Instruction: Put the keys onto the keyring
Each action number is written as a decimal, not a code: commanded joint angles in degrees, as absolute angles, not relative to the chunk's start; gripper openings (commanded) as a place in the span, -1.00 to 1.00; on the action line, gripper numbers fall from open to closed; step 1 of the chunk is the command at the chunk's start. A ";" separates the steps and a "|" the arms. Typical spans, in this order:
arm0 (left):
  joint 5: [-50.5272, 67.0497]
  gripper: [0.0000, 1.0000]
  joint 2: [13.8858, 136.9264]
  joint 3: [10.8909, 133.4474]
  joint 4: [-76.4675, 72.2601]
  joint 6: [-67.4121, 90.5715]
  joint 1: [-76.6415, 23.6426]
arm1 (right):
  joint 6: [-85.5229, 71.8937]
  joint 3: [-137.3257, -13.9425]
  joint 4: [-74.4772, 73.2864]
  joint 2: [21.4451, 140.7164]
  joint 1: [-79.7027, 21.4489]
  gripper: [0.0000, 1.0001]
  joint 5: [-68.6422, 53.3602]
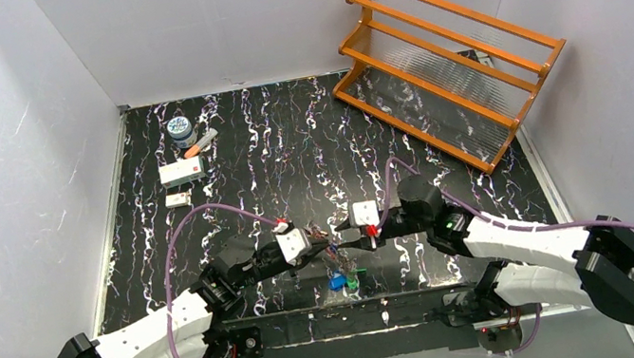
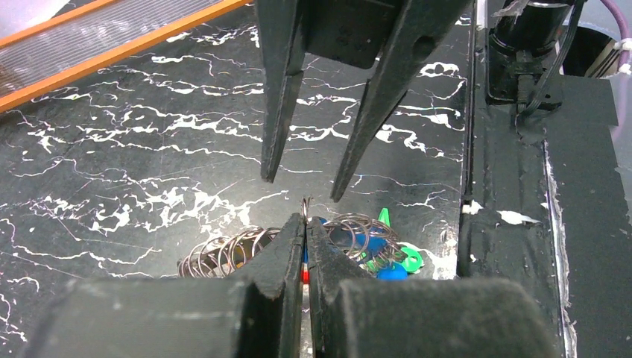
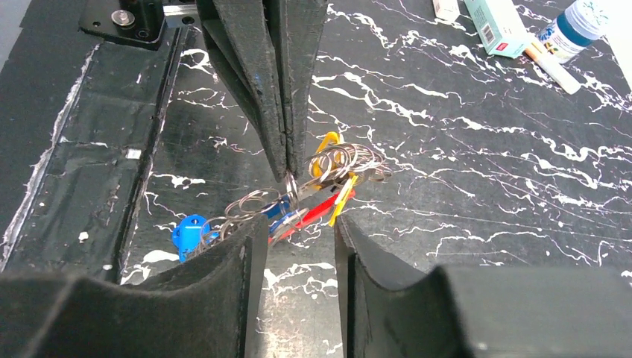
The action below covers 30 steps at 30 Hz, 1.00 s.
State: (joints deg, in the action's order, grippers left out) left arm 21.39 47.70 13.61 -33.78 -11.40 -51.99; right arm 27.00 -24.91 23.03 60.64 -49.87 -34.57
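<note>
The keyring (image 2: 305, 211) is a thin silvery wire ring. It carries a tangle of small wire rings (image 3: 253, 205) and blue (image 3: 186, 236), green (image 2: 409, 258), red (image 3: 322, 207) and yellow (image 3: 343, 195) plastic pieces. The bunch hangs just above the table at the front middle (image 1: 338, 262). My left gripper (image 2: 305, 224) is shut on the wire of the ring. My right gripper (image 3: 301, 227) faces it from the other side, open, with its tips just short of the red and yellow pieces and nothing between them. I cannot tell the keys from the tags in the bunch.
An orange rack (image 1: 450, 71) leans at the back right. At the back left lie a small bottle (image 1: 182, 130), a pen (image 1: 203, 141), a box (image 1: 181, 171) and a smaller white piece (image 1: 178, 199). The black base strip (image 2: 514, 246) runs along the near edge.
</note>
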 commanded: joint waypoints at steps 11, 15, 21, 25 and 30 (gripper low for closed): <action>23.58 -1.00 46.98 13.89 -36.72 -12.43 -52.25 | 29.43 -29.14 30.64 66.72 -49.77 -0.46 -37.99; 23.57 -1.00 47.27 13.97 -36.91 -12.39 -52.28 | 29.44 -28.86 30.86 66.14 -49.80 -0.52 -38.22; 23.20 -1.00 47.46 14.06 -37.11 -12.44 -52.22 | 29.99 -28.82 29.35 65.67 -49.75 -0.97 -39.36; 21.80 -1.00 47.11 13.83 -37.05 -12.41 -52.22 | 31.34 -29.61 25.33 65.10 -49.83 -0.97 -39.50; 16.31 -0.72 46.22 13.72 -36.16 -12.37 -52.28 | 33.67 -32.29 16.52 64.18 -49.82 -0.97 -37.68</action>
